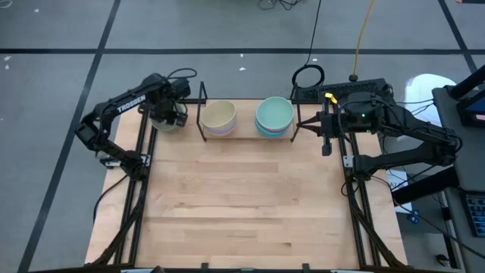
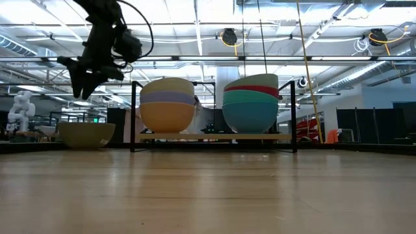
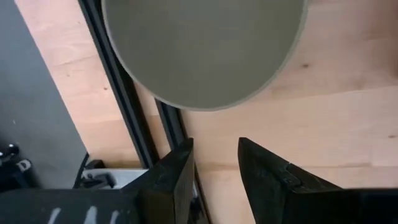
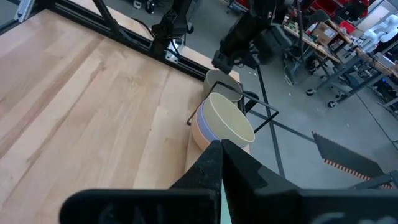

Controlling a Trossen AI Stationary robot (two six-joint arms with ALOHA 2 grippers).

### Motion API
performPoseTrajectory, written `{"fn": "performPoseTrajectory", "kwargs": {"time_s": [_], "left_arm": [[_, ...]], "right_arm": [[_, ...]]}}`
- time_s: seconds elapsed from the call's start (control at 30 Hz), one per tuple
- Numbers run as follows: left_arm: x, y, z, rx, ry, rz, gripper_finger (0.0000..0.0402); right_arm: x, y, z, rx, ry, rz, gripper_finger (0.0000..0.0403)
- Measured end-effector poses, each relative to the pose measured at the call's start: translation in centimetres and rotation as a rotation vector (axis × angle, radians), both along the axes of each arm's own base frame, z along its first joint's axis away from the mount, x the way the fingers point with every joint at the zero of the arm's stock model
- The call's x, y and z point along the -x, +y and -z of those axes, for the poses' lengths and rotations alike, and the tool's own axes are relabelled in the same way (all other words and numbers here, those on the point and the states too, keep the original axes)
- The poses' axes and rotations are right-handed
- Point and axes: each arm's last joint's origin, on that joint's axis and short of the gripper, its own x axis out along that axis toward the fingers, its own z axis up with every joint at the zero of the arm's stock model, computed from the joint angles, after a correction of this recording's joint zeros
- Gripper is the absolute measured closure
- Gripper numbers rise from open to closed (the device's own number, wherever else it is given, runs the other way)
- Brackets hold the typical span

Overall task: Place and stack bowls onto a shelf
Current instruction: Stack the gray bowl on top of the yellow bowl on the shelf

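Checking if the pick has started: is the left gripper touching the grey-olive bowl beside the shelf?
Apart. The low view shows the left gripper hanging open above the grey-olive bowl, with clear space between.

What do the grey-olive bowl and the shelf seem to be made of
Grey-olive bowl: likely matte plastic, with one even colour and a soft dull sheen. Shelf: thin black rods, probably painted metal, carrying a pale board that looks like wood.

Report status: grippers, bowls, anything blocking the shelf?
Left gripper open above grey-olive bowl on table, left of shelf. Right gripper shut, parked right of shelf. Two stacks shelved. Nothing blocking.
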Motion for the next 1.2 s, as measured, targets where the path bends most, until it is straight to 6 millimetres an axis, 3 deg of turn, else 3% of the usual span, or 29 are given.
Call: {"fn": "performPoseTrajectory", "kwargs": {"time_s": [0.23,0.53,1.0,1.2], "left_arm": [[0.2,-0.2,2.1,0.049,0.010,0.163,0.0271],[-0.2,0.3,3.0,0.018,-0.025,0.329,0.0271],[0.8,-0.8,7.9,0.069,0.001,0.414,0.0271],[0.7,-0.9,8.0,0.045,0.042,0.434,0.0271]], "right_arm": [[0.0,0.0,0.0,0.002,0.000,-0.001,0.0403],[0.0,0.0,0.0,0.017,0.002,-0.007,0.0403],[-0.1,0.0,-0.2,0.022,-0.024,-0.007,0.0403],[-0.1,0.0,-0.3,0.022,-0.028,-0.007,0.0403]]}}
